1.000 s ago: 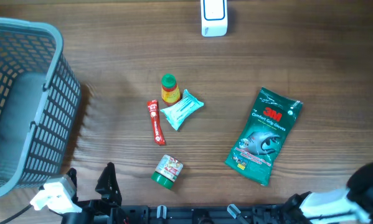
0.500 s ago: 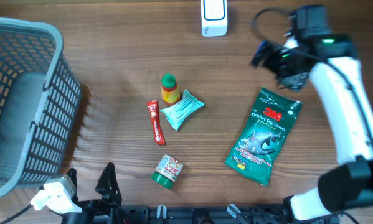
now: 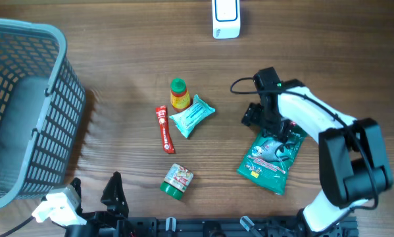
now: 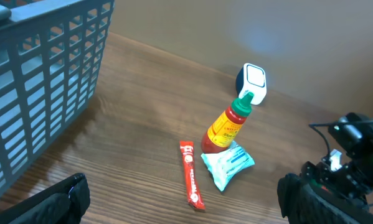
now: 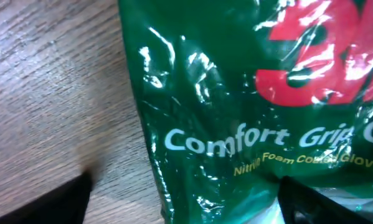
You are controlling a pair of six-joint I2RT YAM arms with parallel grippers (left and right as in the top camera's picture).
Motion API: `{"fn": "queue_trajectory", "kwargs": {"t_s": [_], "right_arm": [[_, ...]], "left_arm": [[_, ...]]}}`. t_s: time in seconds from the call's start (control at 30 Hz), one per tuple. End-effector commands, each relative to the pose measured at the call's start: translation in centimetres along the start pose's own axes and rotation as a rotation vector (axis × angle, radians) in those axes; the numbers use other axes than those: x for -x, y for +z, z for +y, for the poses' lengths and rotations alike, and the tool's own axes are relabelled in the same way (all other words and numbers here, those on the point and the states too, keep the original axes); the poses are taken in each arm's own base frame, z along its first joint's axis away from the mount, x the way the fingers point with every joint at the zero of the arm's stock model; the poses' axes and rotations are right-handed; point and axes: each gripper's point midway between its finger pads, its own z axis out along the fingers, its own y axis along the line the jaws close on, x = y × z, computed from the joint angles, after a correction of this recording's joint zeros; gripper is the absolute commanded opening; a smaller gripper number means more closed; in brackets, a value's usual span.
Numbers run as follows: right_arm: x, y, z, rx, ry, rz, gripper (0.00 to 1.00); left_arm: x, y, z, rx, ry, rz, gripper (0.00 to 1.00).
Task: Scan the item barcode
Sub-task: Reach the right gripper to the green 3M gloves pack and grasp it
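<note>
Green glove packet under right pincer, spread wide, not gripping; left pincer wide, empty.

We find a mock shop checkout: a grey shopping basket, a white scanner and small packaged goods on a wooden table.

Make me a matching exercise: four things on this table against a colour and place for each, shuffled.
1. basket
2. scanner
3. glove pack
4. sachet

A. white, at the far edge
B. green, on the right
C. grey-blue, at the left
D. red, just left of the teal packet

Pairs: 1-C, 2-A, 3-B, 4-D
</note>
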Motion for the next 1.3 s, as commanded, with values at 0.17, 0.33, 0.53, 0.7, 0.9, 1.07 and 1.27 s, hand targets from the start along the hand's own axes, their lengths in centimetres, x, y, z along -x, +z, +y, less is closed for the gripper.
{"fn": "queue_trajectory", "kwargs": {"t_s": [0.17,0.33,0.53,0.7,0.9,1.07,1.27], "right_arm": [[-3.5,4.9,-4.9,-0.167,0.112,0.072,0.07],[-3.6,2.7,3.1,0.225,-0.172,0.192,0.04],[-4.4,-9.1,12.2,0.821,-0.657,0.138,0.04],[-8.2,-13.3,13.0,1.131,-0.885,0.2,0.04],[-10.5,-19.3,13.3,1.519,-0.932,0.286,0.04],[-10.7,-22.1,13.2,1.692,-0.957,0.298,0.04],[-9.8,-19.8,14.0,1.49,-0.806,0.386,0.04]], "left_arm": [[-0.1,0.0,-0.2,-0.01,0.019,0.001,1.0],[-0.1,0.0,-0.2,-0.01,0.019,0.001,1.0],[-0.1,0.0,-0.2,-0.011,0.019,0.001,1.0],[-0.1,0.0,-0.2,-0.01,0.019,0.001,1.0],[-0.1,0.0,-0.2,-0.01,0.019,0.001,1.0],[-0.1,0.0,-0.2,-0.01,0.019,0.0,1.0],[-0.1,0.0,-0.2,-0.01,0.019,0.001,1.0]]}}
